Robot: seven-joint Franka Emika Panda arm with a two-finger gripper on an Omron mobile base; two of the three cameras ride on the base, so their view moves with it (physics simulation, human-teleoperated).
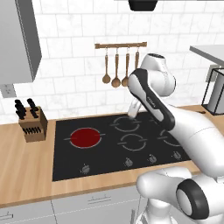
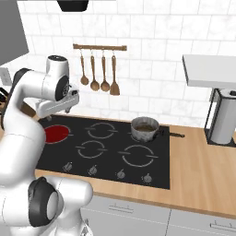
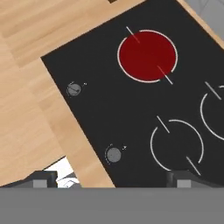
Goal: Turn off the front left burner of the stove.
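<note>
- Leftmost burner (image 3: 147, 55) glows red; fingers (image 3: 43, 179) spread wide, holding nothing, high above the stove (image 3: 131, 113)
- Risk: descending onto the neighbouring knob (image 3: 113, 154) instead of the leftmost knob (image 3: 73, 89)

there is one stove (image 2: 110, 147) with five burner zones; one of them, the leftmost burner (image 1: 85, 137), is red. it has four knobs (image 2: 120, 174) in a row. one pot (image 2: 144, 128), four hanging wooden utensils (image 2: 104, 69), one knife block (image 1: 33, 124), and one paper towel roll (image 2: 224, 117).
</note>
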